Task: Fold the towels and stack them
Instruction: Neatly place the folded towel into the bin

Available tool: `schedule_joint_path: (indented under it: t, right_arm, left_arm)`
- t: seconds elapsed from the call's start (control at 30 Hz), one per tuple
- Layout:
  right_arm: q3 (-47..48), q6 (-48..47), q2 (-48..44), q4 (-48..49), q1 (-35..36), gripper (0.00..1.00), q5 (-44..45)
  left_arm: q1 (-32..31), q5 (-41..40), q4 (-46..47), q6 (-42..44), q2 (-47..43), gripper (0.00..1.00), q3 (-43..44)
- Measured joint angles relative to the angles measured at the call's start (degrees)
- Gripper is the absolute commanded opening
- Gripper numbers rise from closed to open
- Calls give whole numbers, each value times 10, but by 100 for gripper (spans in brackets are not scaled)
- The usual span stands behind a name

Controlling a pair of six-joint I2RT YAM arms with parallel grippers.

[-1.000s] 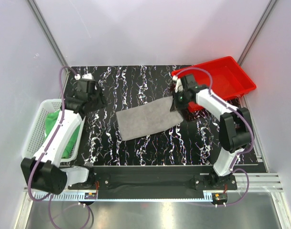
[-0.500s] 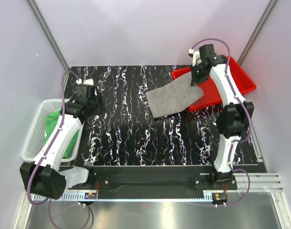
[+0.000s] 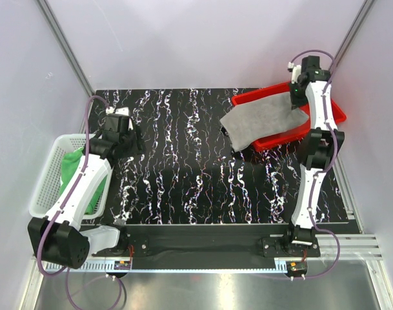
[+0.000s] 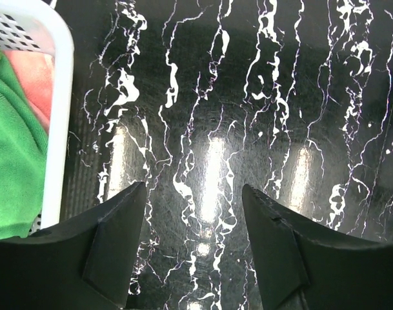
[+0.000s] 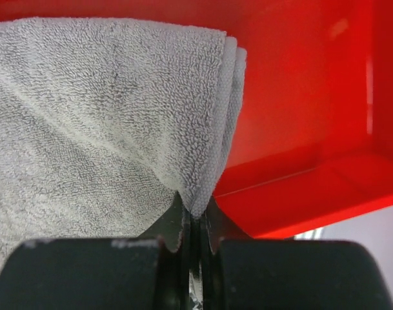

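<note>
Grey towel (image 3: 264,121) lies draped over the left rim of the red tray (image 3: 325,103) at the upper right of the overhead frame, part inside the tray and its lower left corner hanging out over the black marbled table (image 3: 196,174); it looks folded double, judging by the stacked edges in the right wrist view, and is probably being carried there as the base of the stack. Right gripper (image 5: 193,223) is clenched on a pinch of that towel's folded edge, jaws nearly touching with cloth between them. Left gripper (image 4: 193,248) hovers at the left of the frame beside the white basket (image 3: 51,171), jaws spread wide and holding nothing, likely poised for the green towel (image 3: 77,173) inside; a pink towel (image 4: 38,74) shows beneath it
</note>
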Motion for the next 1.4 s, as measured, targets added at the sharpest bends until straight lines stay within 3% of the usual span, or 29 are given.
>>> schedule_joint_path:
  t: [0.5, 0.57, 0.67, 0.7, 0.73, 0.8, 0.87, 0.9, 0.93, 1.17, 1.27, 1.4]
  right_arm:
    - [30, -58, 71, 139, -60, 2, 36]
    - [51, -65, 93, 152, -63, 18, 34]
    - [73, -73, 120, 184, -66, 28, 36]
    - [73, -74, 125, 197, -66, 51, 43]
    - [73, -72, 129, 208, -66, 60, 50]
    - [73, -76, 131, 231, -66, 75, 64]
    - [70, -73, 127, 255, -65, 80, 78]
    - [54, -67, 117, 273, -64, 87, 87]
    - [36, -60, 103, 282, -63, 100, 93]
    - [-118, 16, -57, 301, -14, 100, 108]
    - [-208, 76, -168, 304, 57, 100, 90]
    - [-379, 181, -334, 356, 178, 100, -13]
  left_arm:
    - [0, 33, 7, 9, 1, 68, -6]
    - [0, 35, 8, 9, 1, 68, -6]
    - [0, 37, 10, 10, 3, 67, -6]
    - [0, 37, 11, 10, 3, 68, -6]
    - [0, 37, 12, 10, 3, 68, -6]
    - [0, 37, 12, 10, 4, 68, -6]
    - [0, 37, 11, 10, 4, 68, -6]
    - [0, 36, 12, 11, 4, 69, -6]
    - [0, 34, 12, 11, 4, 69, -6]
    - [1, 7, 12, 2, -20, 67, -6]
    - [4, -25, 8, -7, -42, 70, 1]
    - [37, -89, 2, -12, -55, 69, 17]
